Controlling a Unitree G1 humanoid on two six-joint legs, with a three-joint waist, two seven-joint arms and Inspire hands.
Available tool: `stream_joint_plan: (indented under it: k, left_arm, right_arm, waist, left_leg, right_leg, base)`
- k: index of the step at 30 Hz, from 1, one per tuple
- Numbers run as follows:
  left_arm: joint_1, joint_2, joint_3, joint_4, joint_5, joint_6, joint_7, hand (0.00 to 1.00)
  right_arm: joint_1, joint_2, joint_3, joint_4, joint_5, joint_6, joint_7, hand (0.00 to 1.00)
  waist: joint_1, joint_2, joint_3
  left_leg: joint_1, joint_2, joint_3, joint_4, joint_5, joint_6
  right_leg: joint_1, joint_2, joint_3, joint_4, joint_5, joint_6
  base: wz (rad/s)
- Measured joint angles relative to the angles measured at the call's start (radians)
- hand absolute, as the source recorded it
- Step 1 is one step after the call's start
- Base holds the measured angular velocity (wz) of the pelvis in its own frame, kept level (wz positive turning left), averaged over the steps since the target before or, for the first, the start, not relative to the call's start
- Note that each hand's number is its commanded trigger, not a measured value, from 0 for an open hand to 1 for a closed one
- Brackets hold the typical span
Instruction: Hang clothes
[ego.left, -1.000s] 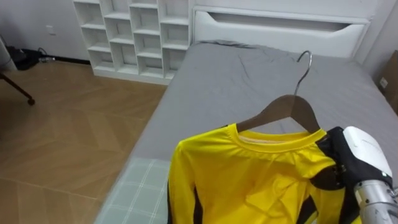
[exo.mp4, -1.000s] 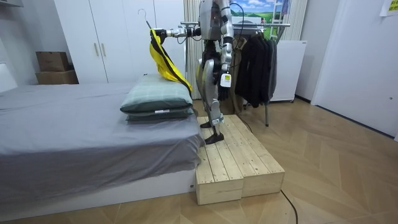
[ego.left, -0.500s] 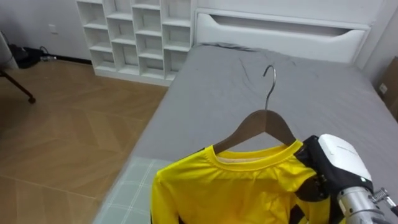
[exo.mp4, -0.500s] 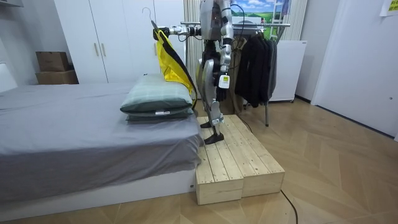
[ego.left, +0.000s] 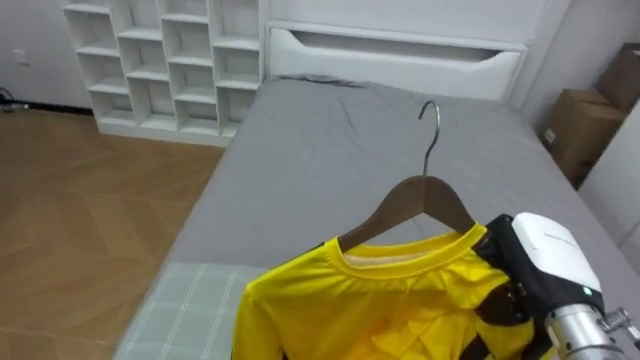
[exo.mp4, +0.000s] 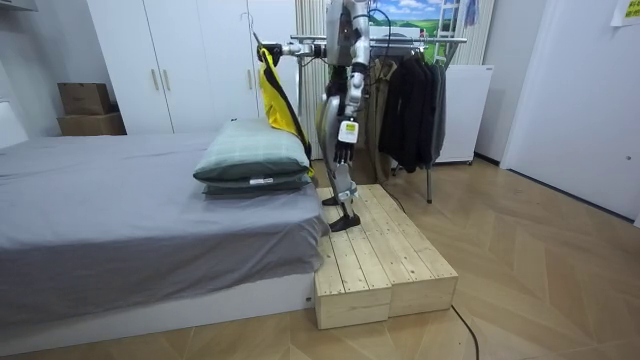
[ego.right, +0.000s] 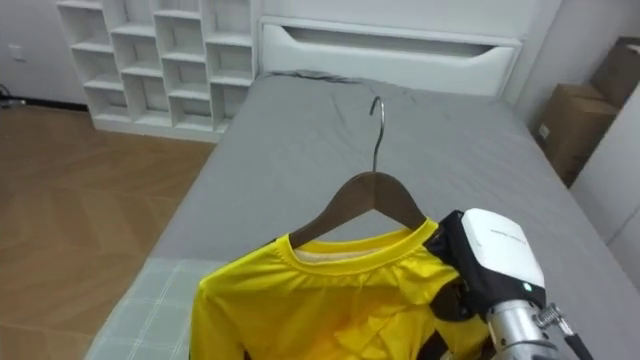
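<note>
While the robot stands on the wooden platform (exo.mp4: 385, 250) beside the bed (ego.left: 330, 150), right hand (ego.left: 545, 275) grips the right shoulder of the wooden hanger (ego.left: 420, 195), holding the yellow shirt (ego.left: 370, 300) above the checked pillow (ego.left: 170, 310); left hand (exo.mp4: 343, 145) hangs at its side.

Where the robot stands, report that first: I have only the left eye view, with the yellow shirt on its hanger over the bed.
Observer: It stands on a wooden platform beside the bed, facing the bed.
Operator: Tell me where it can hang the shirt.
Observer: A clothes rack with dark clothes stands behind the robot, on the room view's right.
Operator: Report the left hand.
Observer: The left hand hangs down at the robot's side, apart from the yellow shirt.
</note>
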Motion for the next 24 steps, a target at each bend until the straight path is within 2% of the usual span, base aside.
stream_joint_plan:
  k: [1, 2, 3, 4, 6, 8, 10, 11, 13, 14, 15, 16, 17, 19, 20, 21, 22, 23, 24]
  left_arm:
    - [-0.001, -0.006, 0.002, 0.0, 0.0, 0.002, 0.005, 0.0]
    - [-0.002, -0.009, 0.002, -0.001, 0.0, 0.002, 0.007, 0.0]
    - [0.0, -0.01, 0.001, 0.0, 0.006, 0.002, 0.011, 0.0]
    - [0.0, -0.01, 0.001, 0.0, 0.01, 0.002, 0.011, 0.0]
    - [-0.001, -0.01, -0.018, -0.002, 0.037, 0.003, 0.013, 0.0]
    - [-0.007, -0.008, -0.032, -0.002, 0.08, 0.003, 0.013, 0.0]
    - [-0.024, -0.006, -0.054, 0.008, 0.087, 0.004, 0.018, 0.0]
    - [-0.028, -0.004, -0.066, 0.009, 0.088, 0.005, 0.025, 0.0]
    - [-0.038, 0.002, -0.095, 0.011, 0.088, 0.006, 0.036, 0.0]
    - [-0.041, 0.001, -0.096, 0.013, 0.088, 0.007, 0.036, 0.0]
    - [-0.041, 0.001, -0.097, 0.019, 0.087, 0.013, 0.036, 0.0]
    - [-0.042, 0.001, -0.099, 0.02, 0.087, 0.025, 0.036, 0.0]
    - [-0.041, 0.002, -0.099, 0.02, 0.087, 0.031, 0.036, 0.0]
    - [-0.039, 0.005, -0.106, 0.028, 0.086, 0.057, 0.036, 0.0]
    - [-0.036, 0.005, -0.106, 0.029, 0.085, 0.064, 0.036, 0.0]
    - [-0.035, 0.005, -0.106, 0.035, 0.084, 0.074, 0.036, 0.0]
    - [-0.035, 0.005, -0.106, 0.039, 0.085, 0.083, 0.036, 0.0]
    - [-0.035, 0.005, -0.108, 0.042, 0.086, 0.099, 0.036, 0.0]
    - [-0.034, 0.001, -0.108, 0.046, 0.086, 0.113, 0.036, 0.0]
  right_arm:
    - [0.004, 0.001, 0.0, 0.0, 0.0, -0.004, -0.002, 1.0]
    - [0.008, 0.001, 0.0, 0.0, 0.0, -0.007, -0.004, 1.0]
    - [0.017, 0.001, 0.0, 0.0, 0.003, -0.009, -0.004, 1.0]
    - [0.02, 0.001, 0.0, 0.0, 0.007, -0.009, -0.005, 1.0]
    - [0.027, 0.002, 0.0, 0.004, 0.043, -0.009, -0.01, 1.0]
    - [0.028, 0.003, -0.001, 0.004, 0.058, -0.009, -0.024, 1.0]
    - [0.03, 0.003, -0.005, 0.005, 0.056, -0.006, -0.053, 1.0]
    - [0.034, 0.003, -0.007, 0.005, 0.058, -0.006, -0.061, 1.0]
    - [0.056, 0.003, -0.012, 0.005, 0.07, -0.003, -0.079, 1.0]
    - [0.061, 0.003, -0.013, 0.005, 0.07, -0.003, -0.082, 1.0]
    - [0.063, 0.003, -0.009, 0.005, 0.071, -0.003, -0.087, 1.0]
    - [0.064, 0.004, -0.005, 0.006, 0.075, -0.003, -0.095, 1.0]
    - [0.064, 0.004, -0.003, 0.005, 0.073, -0.003, -0.097, 1.0]
    - [0.062, 0.005, 0.001, 0.005, 0.056, -0.003, -0.097, 1.0]
    - [0.062, 0.006, 0.003, 0.005, 0.053, -0.003, -0.097, 1.0]
    - [0.062, 0.01, 0.007, 0.006, 0.052, -0.002, -0.097, 1.0]
    - [0.062, 0.015, 0.01, 0.006, 0.047, -0.002, -0.097, 1.0]
    - [0.062, 0.02, 0.017, 0.006, 0.035, -0.002, -0.096, 1.0]
    - [0.064, 0.021, 0.021, 0.011, 0.03, -0.002, -0.094, 1.0]
  waist:
    - [-0.001, 0.005, -0.0019]
    - [-0.002, 0.006, -0.0029]
    - [-0.006, 0.008, -0.0035]
    - [-0.006, 0.007, -0.0023]
    - [-0.015, 0.007, -0.002]
    - [-0.044, 0.006, -0.0011]
    - [-0.09, 0.006, 0.0009]
    - [-0.109, 0.007, 0.0015]
    - [-0.131, 0.009, 0.0034]
    - [-0.131, 0.011, 0.0042]
    - [-0.126, 0.016, 0.004]
    - [-0.125, 0.023, 0.007]
    - [-0.124, 0.025, 0.0082]
    - [-0.099, 0.021, 0.0093]
    - [-0.089, 0.021, 0.0096]
    - [-0.072, 0.022, 0.011]
    - [-0.071, 0.023, 0.0117]
    - [-0.072, 0.027, 0.0135]
    - [-0.061, 0.041, 0.0224]
  left_leg:
    - [0.002, 0.0, 0.0, -0.002, 0.0, -0.001]
    - [0.006, 0.0, 0.002, -0.007, 0.0, -0.001]
    - [0.02, -0.002, -0.001, -0.024, 0.0, -0.002]
    - [0.029, -0.003, -0.004, -0.029, -0.001, -0.003]
    - [0.055, -0.013, -0.052, -0.056, -0.005, -0.009]
    - [0.06, -0.023, -0.066, -0.067, -0.005, -0.008]
    - [0.068, -0.037, -0.054, -0.094, -0.008, -0.003]
    - [0.068, -0.039, -0.044, -0.097, -0.012, 0.002]
    - [0.076, -0.047, 0.019, -0.106, -0.023, 0.015]
    - [0.081, -0.048, 0.043, -0.111, -0.026, 0.017]
    - [0.089, -0.047, 0.093, -0.113, -0.034, 0.02]
    - [0.095, -0.041, 0.145, -0.112, -0.042, 0.023]
    - [0.097, -0.037, 0.171, -0.111, -0.045, 0.023]
    - [0.101, -0.034, 0.288, -0.11, -0.057, 0.023]
    - [0.101, -0.034, 0.312, -0.11, -0.061, 0.024]
    - [0.101, -0.032, 0.348, -0.111, -0.067, 0.027]
    - [0.099, -0.028, 0.372, -0.111, -0.069, 0.027]
    - [0.097, -0.012, 0.433, -0.121, -0.072, 0.03]
    - [0.108, -0.003, 0.479, -0.123, -0.075, 0.03]
  right_leg:
    - [-0.018, 0.01, 0.04, 0.003, -0.001, -0.001]
    - [-0.027, 0.015, 0.06, 0.004, 0.0, -0.004]
    - [-0.041, 0.025, 0.105, 0.01, 0.003, -0.006]
    - [-0.05, 0.03, 0.128, 0.019, 0.004, -0.006]
    - [-0.083, 0.052, 0.22, 0.044, 0.009, -0.003]
    - [-0.112, 0.062, 0.273, 0.058, 0.015, 0.006]
    - [-0.148, 0.064, 0.323, 0.067, 0.029, 0.021]
    - [-0.156, 0.064, 0.331, 0.069, 0.032, 0.025]
    - [-0.183, 0.068, 0.375, 0.069, 0.049, 0.043]
    - [-0.191, 0.067, 0.371, 0.069, 0.057, 0.047]
    - [-0.212, 0.062, 0.34, 0.07, 0.078, 0.051]
    - [-0.237, 0.058, 0.293, 0.069, 0.109, 0.048]
    - [-0.248, 0.056, 0.262, 0.069, 0.125, 0.043]
    - [-0.311, 0.043, 0.124, 0.061, 0.187, 0.01]
    - [-0.323, 0.042, 0.087, 0.047, 0.209, -0.003]
    - [-0.33, 0.043, 0.021, 0.009, 0.254, -0.029]
    - [-0.328, 0.044, -0.014, -0.02, 0.278, -0.042]
    - [-0.323, 0.047, -0.072, -0.063, 0.313, -0.056]
    - [-0.333, 0.026, -0.15, 0.009, 0.257, -0.059]
  base:
    - [-0.96]
    - [-1.04]
    - [-0.86]
    - [-1.16]
    - [-1.24]
    - [-0.96]
    - [-0.79]
    - [-0.68]
    - [-0.79]
    - [-1.14]
    - [-1.32]
    - [-1.35]
    - [-1.37]
    - [-1.55]
    - [-1.68]
    - [-1.29]
    - [-1.38]
    - [-1.03]
    - [-1.07]
